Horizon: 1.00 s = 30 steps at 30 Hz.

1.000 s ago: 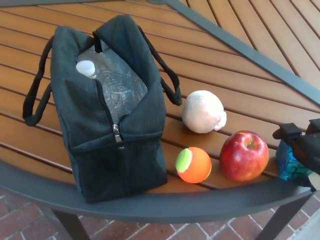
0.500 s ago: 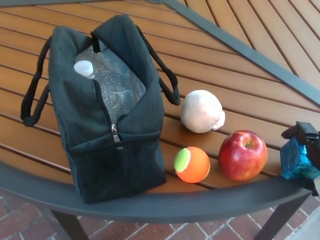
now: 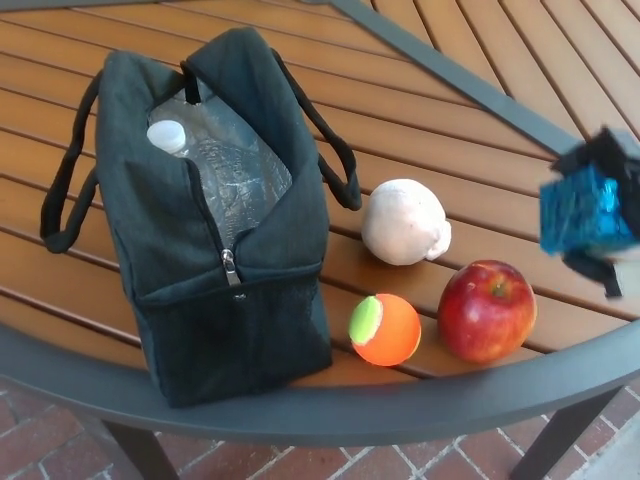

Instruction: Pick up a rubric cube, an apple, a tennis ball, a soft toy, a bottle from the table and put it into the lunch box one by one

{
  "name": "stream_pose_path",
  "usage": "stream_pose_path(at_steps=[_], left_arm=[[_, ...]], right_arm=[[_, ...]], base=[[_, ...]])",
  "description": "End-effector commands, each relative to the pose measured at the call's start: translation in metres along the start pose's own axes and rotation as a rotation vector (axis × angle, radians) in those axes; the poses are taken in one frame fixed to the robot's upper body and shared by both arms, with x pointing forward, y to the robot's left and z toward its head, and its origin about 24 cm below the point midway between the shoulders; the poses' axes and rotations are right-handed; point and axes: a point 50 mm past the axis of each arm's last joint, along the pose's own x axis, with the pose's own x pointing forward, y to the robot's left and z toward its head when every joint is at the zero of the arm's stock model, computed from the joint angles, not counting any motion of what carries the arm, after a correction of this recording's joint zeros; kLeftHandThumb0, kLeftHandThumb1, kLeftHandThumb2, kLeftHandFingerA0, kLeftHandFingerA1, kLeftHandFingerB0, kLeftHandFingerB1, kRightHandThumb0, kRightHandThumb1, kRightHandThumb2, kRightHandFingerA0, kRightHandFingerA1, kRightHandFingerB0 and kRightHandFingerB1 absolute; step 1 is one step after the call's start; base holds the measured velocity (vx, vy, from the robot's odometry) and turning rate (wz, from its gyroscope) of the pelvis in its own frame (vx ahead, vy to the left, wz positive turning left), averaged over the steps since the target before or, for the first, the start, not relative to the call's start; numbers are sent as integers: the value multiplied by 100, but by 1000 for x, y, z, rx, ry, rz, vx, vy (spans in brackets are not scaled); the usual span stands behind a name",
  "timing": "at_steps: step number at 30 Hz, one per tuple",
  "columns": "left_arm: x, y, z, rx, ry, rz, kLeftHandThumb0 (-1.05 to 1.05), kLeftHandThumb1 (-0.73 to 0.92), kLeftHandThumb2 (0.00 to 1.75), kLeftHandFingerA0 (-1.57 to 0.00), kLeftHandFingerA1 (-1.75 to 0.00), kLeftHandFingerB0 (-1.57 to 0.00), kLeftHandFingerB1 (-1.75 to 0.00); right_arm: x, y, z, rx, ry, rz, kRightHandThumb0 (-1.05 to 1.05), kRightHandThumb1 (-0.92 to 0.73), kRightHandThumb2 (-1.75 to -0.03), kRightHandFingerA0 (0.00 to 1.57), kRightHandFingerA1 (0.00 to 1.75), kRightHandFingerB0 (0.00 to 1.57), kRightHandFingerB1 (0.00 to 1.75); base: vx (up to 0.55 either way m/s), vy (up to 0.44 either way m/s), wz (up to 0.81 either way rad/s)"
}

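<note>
My right hand [image 3: 612, 200] is at the right edge, raised above the table and shut on the blue cube [image 3: 582, 215], both blurred by motion. The dark lunch box [image 3: 215, 230] stands open at the left with a clear bottle [image 3: 205, 160] with a white cap lying inside it. On the table to its right lie the white soft toy [image 3: 404, 222], the orange and green tennis ball [image 3: 385, 329] and the red apple [image 3: 487, 310]. The left hand does not show.
The wooden slatted table has a grey metal rim [image 3: 330, 410] running along the front, close to the ball and apple. A grey metal bar [image 3: 450, 75] crosses the table top behind. Brick floor [image 3: 60, 450] lies below.
My right hand has lifted the blue cube from the table's right edge up to about the soft toy's height. The other things have not moved.
</note>
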Motion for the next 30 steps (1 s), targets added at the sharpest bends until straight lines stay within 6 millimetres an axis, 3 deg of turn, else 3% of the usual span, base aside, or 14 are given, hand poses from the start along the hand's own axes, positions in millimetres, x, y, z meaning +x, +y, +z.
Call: stream_pose_path(at_steps=[1, 3, 6, 7, 8, 11, 14, 15, 16, 19, 20, 23, 24, 30], left_arm=[[-1, 5, 2, -12, -45, 27, 9, 53, 104, -101, -118, -92, -98], [-1, 5, 2, -3, -45, 30, 9, 53, 104, -102, -119, -92, -98], [0, 5, 2, -2, -46, 30, 9, 53, 104, -102, -119, -92, -98], [0, 4, 2, -1, -46, 27, 8, 53, 106, -102, -119, -93, -99], [0, 3, 3, -13, -46, 21, 11, 52, 110, -102, -121, -93, -101], [0, 3, 3, -14, -53, 15, 12, 51, 111, -105, -121, -96, -102], [0, 3, 3, -7, -56, 14, 12, 51, 111, -105, -121, -96, -102], [-1, 2, 2, 2, -55, 17, 7, 55, 103, -101, -117, -92, -98], [-1, 1, 2, 13, -53, 20, 7, 55, 103, -101, -117, -92, -98], [-1, 1, 2, 15, -53, 21, 7, 55, 103, -101, -117, -92, -98], [-1, 0, 4, -15, -52, 16, 11, 53, 107, -101, -120, -92, -101], [-1, 0, 4, -29, -51, 14, 11, 53, 107, -101, -120, -92, -101], [-3, -1, 3, -42, -38, 16, 7, 56, 103, -100, -120, -91, -102], [-6, -1, 1, 1, -41, 3, 11, 54, 105, -100, -119, -90, -100]], right_arm=[[26, -35, 43, 104, -160, -91, -9, -58, -114, 76, 175, 72, 166], [33, -42, 57, 134, -202, -113, -8, -58, -114, 77, 175, 72, 166], [35, -44, 60, 147, -211, -115, -8, -58, -114, 77, 175, 72, 166], [44, -47, 78, 153, -276, -120, -13, -59, -114, 81, 175, 74, 169], [57, -53, 110, 158, -381, -117, -11, -53, -121, 78, 175, 72, 168], [68, -56, 143, 179, -476, -94, -11, -53, -124, 80, 175, 74, 167], [70, -57, 150, 188, -494, -87, -11, -53, -124, 80, 175, 74, 167], [76, -57, 166, 198, -521, -73, -13, -59, -107, 71, 175, 68, 167], [81, -56, 186, 208, -556, -55, -13, -59, -107, 71, 175, 68, 167], [82, -56, 191, 210, -562, -50, -13, -59, -107, 71, 175, 68, 167], [88, -46, 216, 237, -620, -16, -6, -60, -100, 76, 175, 71, 158], [90, -42, 227, 247, -646, -1, -6, -60, -100, 76, 175, 71, 158], [92, -30, 245, 243, -667, 41, -9, -57, -104, 82, 175, 75, 163], [92, -11, 263, 165, -710, 96, -8, -53, -113, 88, 175, 79, 167]], base=[[0, 0, 0], [0, 0, 0], [0, 0, 0], [-41, -20, 6], [0, 0, 0], [-15, -8, -2], [0, 0, 0], [0, 0, 0], [0, 0, 0], [0, 0, 0], [0, 0, 0], [0, 0, 0], [0, 0, 0], [0, 0, 0]])
